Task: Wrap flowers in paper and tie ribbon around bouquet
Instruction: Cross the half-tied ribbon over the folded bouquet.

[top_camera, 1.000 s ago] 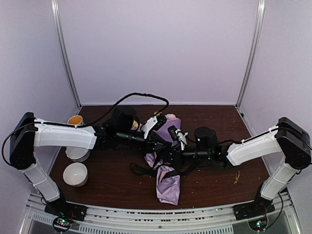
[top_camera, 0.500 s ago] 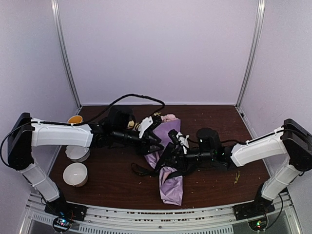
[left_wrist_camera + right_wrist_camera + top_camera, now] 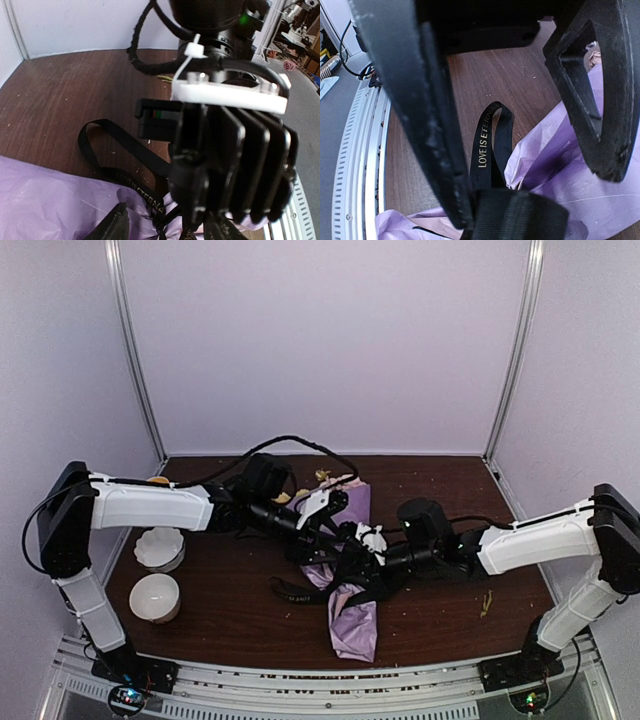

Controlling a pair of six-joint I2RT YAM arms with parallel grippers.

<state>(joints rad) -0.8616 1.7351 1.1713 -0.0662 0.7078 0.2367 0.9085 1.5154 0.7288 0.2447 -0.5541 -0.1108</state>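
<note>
The bouquet lies lengthwise mid-table, its lilac paper [image 3: 352,625] tapering toward me. A few pale flowers [image 3: 338,478] peek out at its far end. The black ribbon [image 3: 290,592] is wound round the paper's waist, with a loop trailing left on the wood. My left gripper [image 3: 328,532] hovers over that waist, its jaws open either side of the ribbon's crossing [image 3: 161,210]. My right gripper [image 3: 352,565] meets it from the right and is shut on the ribbon [image 3: 520,215]. The lettered loop [image 3: 492,145] lies beyond it, against the paper [image 3: 580,200].
Two white bowls [image 3: 160,548] [image 3: 155,598] stand at the left edge, with an orange cup [image 3: 153,480] behind my left arm. A black cable [image 3: 290,440] arches over the back. Bits of stem [image 3: 487,602] lie at the right.
My left gripper has opened and let go. My right gripper has shut on the ribbon and slid slightly toward me over the bouquet.
</note>
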